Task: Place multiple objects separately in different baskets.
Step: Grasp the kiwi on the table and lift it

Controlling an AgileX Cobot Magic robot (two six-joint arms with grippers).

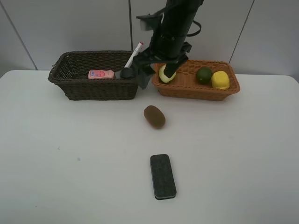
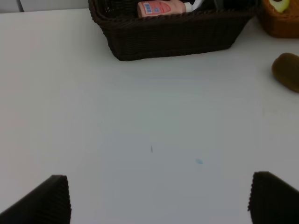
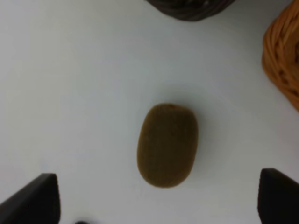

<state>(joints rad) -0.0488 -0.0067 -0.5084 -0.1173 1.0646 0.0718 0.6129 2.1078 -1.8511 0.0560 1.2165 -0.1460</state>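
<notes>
A brown kiwi (image 1: 154, 116) lies on the white table in front of the two baskets. A black eraser (image 1: 163, 176) lies nearer the front. The dark brown basket (image 1: 70, 86) holds a pink bottle (image 1: 101, 74) and a leaning white red-capped marker (image 1: 134, 55). The orange-tan basket (image 1: 196, 92) holds a halved avocado (image 1: 167, 73), a round green fruit (image 1: 203, 75) and a yellow lemon (image 1: 220, 80). My right gripper (image 1: 139, 70) hangs open and empty high above the kiwi (image 3: 167, 145). My left gripper (image 2: 159, 200) is open and empty over bare table. The dark green bottle is hidden.
The left wrist view shows the dark basket (image 2: 173, 37) ahead, with the pink bottle (image 2: 161, 8) in it and the kiwi (image 2: 287, 70) off to one side. The right arm (image 1: 173, 28) reaches down from the back over the gap between the baskets.
</notes>
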